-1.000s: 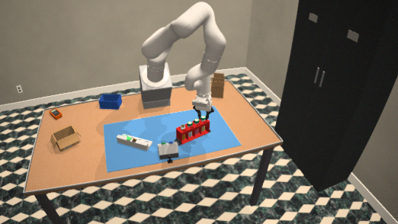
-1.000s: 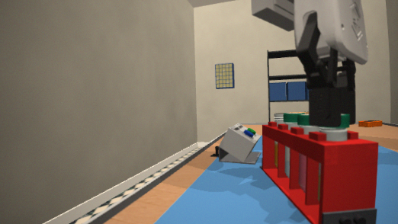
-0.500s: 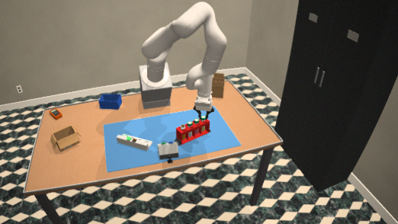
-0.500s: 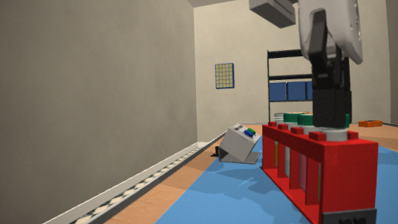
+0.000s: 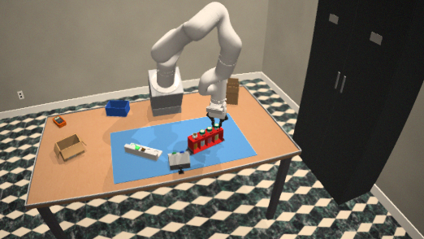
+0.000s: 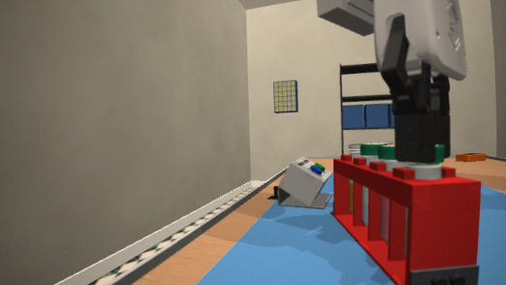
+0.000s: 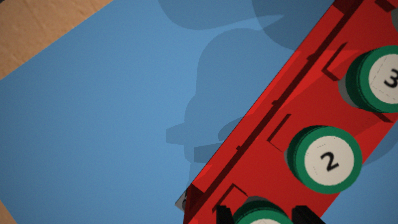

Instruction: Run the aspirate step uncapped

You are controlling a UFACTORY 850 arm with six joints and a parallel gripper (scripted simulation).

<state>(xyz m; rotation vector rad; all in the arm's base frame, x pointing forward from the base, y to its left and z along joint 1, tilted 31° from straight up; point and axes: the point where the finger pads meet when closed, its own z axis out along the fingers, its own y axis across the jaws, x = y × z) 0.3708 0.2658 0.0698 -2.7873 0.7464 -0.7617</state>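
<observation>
red decapping station | gripper closed on tube 1's cap

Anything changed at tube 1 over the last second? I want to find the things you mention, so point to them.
The gripper point(image 5: 216, 124) point(image 6: 423, 157) point(image 7: 264, 216) has turned above tube 1; I can't tell which way. It is shut on tube 1's cap point(image 6: 439, 153) point(image 7: 265, 219); when it took hold is unclear. The decapping station point(image 5: 189, 144) point(image 6: 446, 218) point(image 7: 300, 100) and cap tray point(image 5: 138, 152) stayed put.
</observation>
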